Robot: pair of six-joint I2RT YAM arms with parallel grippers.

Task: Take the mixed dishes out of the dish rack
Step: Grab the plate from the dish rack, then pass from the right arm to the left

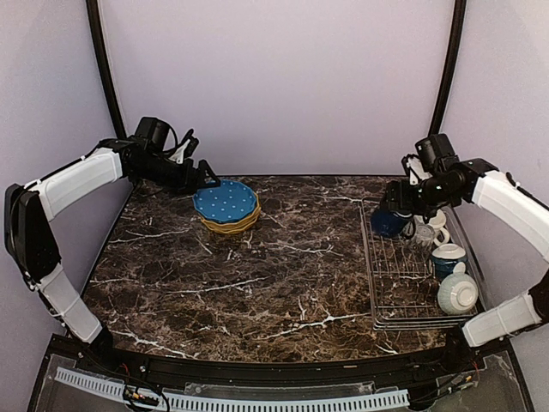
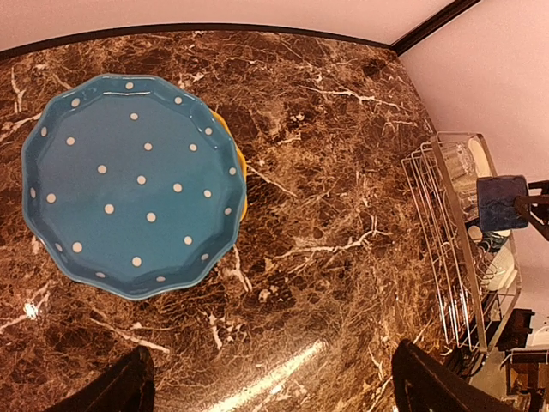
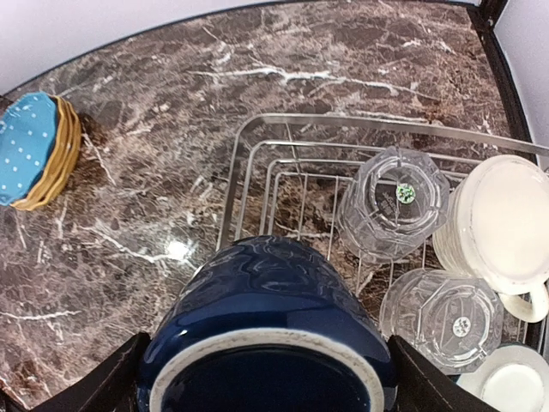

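Two claws were at work, and I will take them from the left of the overhead view. My left gripper (image 1: 206, 176) hung in the upper left, just beside the stack of unloaded plates, its fingers spread wide with nothing between them. That stack had the blue white-dotted plate (image 1: 225, 200) on top and yellow plates (image 1: 230, 226) under it, sitting on the marble table (image 1: 283, 257) well apart from everything else.

Across the bare middle, at the right of the frame, lay the dish rack (image 1: 403, 283). My right gripper (image 3: 270, 384) was at the rack's upper left corner, clamped on the dark blue cup (image 3: 266, 318). From my wrist camera the cup filled the whole gap between my fingers, base toward the lens. I could not tell whether its rim had left the wires.

Further right in the rack stood two clear glass tumblers (image 3: 393, 202), upside down, with the cream mug (image 3: 502, 223) touching or nearly touching them. Lower in the overhead view were a dark teal-blue mug with a white base and a pale mint cup (image 1: 457, 293).

I judged the step in hand to be taking the cup out, with most of the rack not yet emptied. The next move called for a straight lift clear of the low side wall and the nearest tumbler. After that, a carry leftward to pass the cup to my left gripper.
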